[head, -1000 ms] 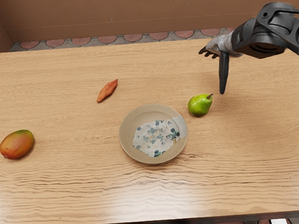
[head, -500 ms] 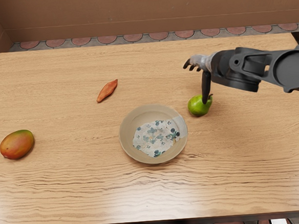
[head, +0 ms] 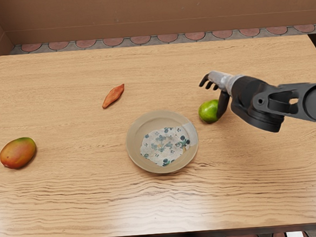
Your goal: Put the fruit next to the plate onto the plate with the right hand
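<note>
A green pear [head: 208, 110] lies on the table just right of the plate [head: 135, 132], a tan dish with a floral centre. My right hand [head: 217, 92] comes in from the right edge and sits low over the pear's right side. Its fingers [head: 208, 82] are spread behind the fruit and the thumb points down against the pear's right flank, hiding part of it. The hand holds nothing. The left arm is out of view.
An orange sweet potato [head: 113, 95] lies up and to the left of the plate. A red-green mango [head: 17, 152] rests near the table's left edge. A brown wall runs behind the table's far edge.
My right arm has swung down and toward the pear, dropping from high at the back right to table level beside the fruit. The pear has not moved.
</note>
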### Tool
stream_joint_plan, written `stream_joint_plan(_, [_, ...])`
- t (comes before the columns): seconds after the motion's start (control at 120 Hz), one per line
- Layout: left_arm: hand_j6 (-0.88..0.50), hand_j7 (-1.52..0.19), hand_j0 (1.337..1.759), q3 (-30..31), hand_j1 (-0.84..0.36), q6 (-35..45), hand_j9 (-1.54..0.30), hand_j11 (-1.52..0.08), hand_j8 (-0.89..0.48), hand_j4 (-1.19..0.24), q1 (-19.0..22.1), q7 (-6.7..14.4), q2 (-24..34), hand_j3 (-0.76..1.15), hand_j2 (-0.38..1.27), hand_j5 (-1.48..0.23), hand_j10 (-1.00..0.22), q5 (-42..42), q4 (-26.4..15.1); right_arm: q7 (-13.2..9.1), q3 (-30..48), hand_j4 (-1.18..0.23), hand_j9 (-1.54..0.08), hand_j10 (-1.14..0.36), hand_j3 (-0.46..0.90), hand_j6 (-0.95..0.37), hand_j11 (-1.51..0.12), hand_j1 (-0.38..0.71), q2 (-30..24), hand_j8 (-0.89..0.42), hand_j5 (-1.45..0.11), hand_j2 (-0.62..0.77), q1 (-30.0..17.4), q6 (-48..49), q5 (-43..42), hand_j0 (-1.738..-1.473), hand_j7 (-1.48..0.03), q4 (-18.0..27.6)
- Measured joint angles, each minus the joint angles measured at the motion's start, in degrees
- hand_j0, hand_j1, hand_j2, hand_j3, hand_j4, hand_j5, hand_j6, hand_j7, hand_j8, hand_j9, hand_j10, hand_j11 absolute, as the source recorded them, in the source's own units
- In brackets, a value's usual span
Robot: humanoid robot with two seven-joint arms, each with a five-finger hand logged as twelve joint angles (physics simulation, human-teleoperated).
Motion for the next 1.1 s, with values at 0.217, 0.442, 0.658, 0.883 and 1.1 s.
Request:
stream_joint_plan(0.217, [-0.02, -0.03, 1.658, 0.0, 0.32, 0.0, -0.03, -0.03, -0.02, -0.02, 0.1, 0.0, 0.0, 0.0, 0.0, -0.03, -0.02, 0.0, 0.0, 0.0, -0.6, -0.31, -0.4, -0.31, 0.0, -0.31, -0.4, 0.02, 1.1, -0.31, -0.4, -0.06, -1.2, -3.6, -1.5, -1.658, -0.4, 1.1])
stream_joint_plan(0.442, [-0.02, -0.03, 1.658, 0.0, 0.32, 0.0, -0.03, -0.03, -0.02, -0.02, 0.1, 0.0, 0.0, 0.0, 0.0, -0.03, -0.02, 0.0, 0.0, 0.0, -0.7, -0.31, -0.4, -0.31, 0.0, -0.31, -0.4, 0.02, 1.1, -0.31, -0.4, -0.06, -2.3, -4.2, -1.7, -1.658, -0.4, 1.6])
stream_joint_plan(0.658, [-0.02, -0.03, 1.658, 0.0, 0.32, 0.0, -0.03, -0.03, -0.02, -0.02, 0.1, 0.0, 0.0, 0.0, 0.0, -0.03, -0.02, 0.0, 0.0, 0.0, -0.8, -0.32, -0.42, -0.32, 0.0, -0.32, -0.42, 0.03, 1.2, -0.32, -0.42, -0.06, -3.9, -4.7, -2.2, -1.658, -0.42, 0.3])
stream_joint_plan(0.883, [-0.02, -0.03, 1.658, 0.0, 0.32, 0.0, -0.03, -0.03, -0.02, -0.02, 0.1, 0.0, 0.0, 0.0, 0.0, -0.03, -0.02, 0.0, 0.0, 0.0, -0.7, -0.35, -0.46, -0.35, 0.0, -0.35, -0.46, 0.07, 1.3, -0.35, -0.46, -0.07, -4.6, -5.0, -2.5, -1.658, -0.46, -0.4])
stream_joint_plan(1.1, [-0.02, -0.03, 1.658, 0.0, 0.32, 0.0, -0.03, -0.03, -0.02, -0.02, 0.1, 0.0, 0.0, 0.0, 0.0, -0.03, -0.02, 0.0, 0.0, 0.0, -0.7, -0.37, -0.48, -0.37, 0.0, -0.37, -0.48, 0.09, 1.4, -0.37, -0.48, -0.07, -4.8, -5.0, -2.6, -1.658, -0.48, -0.5])
